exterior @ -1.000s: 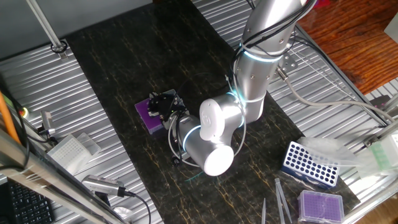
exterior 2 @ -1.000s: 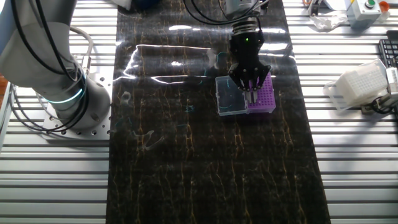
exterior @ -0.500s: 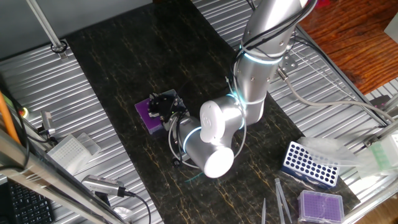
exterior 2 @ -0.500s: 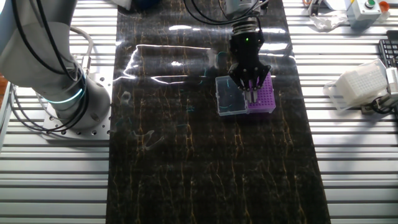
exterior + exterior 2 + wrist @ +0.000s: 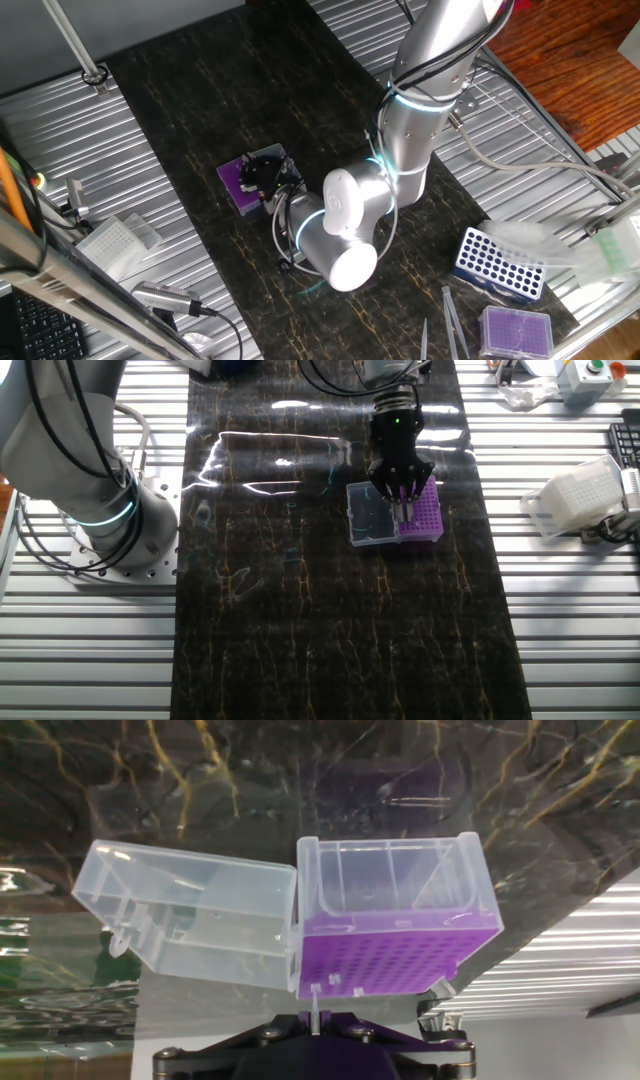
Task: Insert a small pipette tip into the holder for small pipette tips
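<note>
Arm shifted slightly; jaws grip small pipette tip (image 5: 314, 1012) over purple holder (image 5: 395, 960), lid (image 5: 190, 915) open

The holder for small pipette tips (image 5: 398, 958) is a small deep-purple box with a fine grid of tiny holes on top, standing upright on clear walls directly below the gripper (image 5: 316, 1016). Its clear lid (image 5: 185, 915) lies swung open beside it, attached along one edge. The small pipette tip (image 5: 315, 1012), thin and clear, points down between the fingertips, just over the grid's near edge.
</note>
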Controlling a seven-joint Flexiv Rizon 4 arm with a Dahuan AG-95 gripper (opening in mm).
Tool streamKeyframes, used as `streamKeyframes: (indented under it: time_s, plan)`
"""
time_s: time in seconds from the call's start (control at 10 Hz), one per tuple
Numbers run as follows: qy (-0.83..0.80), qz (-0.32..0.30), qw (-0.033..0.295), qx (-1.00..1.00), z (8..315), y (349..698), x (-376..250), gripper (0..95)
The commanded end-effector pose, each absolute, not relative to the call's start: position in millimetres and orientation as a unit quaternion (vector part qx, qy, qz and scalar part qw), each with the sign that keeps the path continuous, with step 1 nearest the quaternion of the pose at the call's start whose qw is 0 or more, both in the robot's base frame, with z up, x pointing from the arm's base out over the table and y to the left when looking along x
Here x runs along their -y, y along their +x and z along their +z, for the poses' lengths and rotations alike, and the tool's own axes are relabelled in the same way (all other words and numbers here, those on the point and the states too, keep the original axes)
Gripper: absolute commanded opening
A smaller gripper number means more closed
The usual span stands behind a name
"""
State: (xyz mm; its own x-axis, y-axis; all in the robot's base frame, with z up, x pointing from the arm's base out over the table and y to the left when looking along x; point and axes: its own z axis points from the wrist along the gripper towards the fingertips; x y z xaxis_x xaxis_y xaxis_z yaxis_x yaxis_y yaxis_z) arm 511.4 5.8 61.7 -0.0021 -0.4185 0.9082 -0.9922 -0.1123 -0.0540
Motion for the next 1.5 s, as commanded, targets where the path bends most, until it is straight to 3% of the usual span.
streamKeyframes:
  time_s: [0.1, 0.2, 0.3, 0.5, 0.7, 1.5]
  plan:
    - [0.622, 0.416, 0.346, 0.566, 61.1, 511.7, -6.0, 19.0]
    - [0.622, 0.416, 0.346, 0.566, 61.3, 511.6, -6.0, 19.0]
    - [0.622, 0.416, 0.347, 0.565, 61.3, 511.7, -6.0, 38.0]
    - [0.619, 0.416, 0.345, 0.570, 62.5, 511.8, -6.1, 38.0]
    - [0.605, 0.402, 0.307, 0.615, 79.1, 507.5, -5.2, 0.0]
    - [0.391, 0.242, 0.188, 0.868, 118.0, 490.4, -13.3, 0.0]
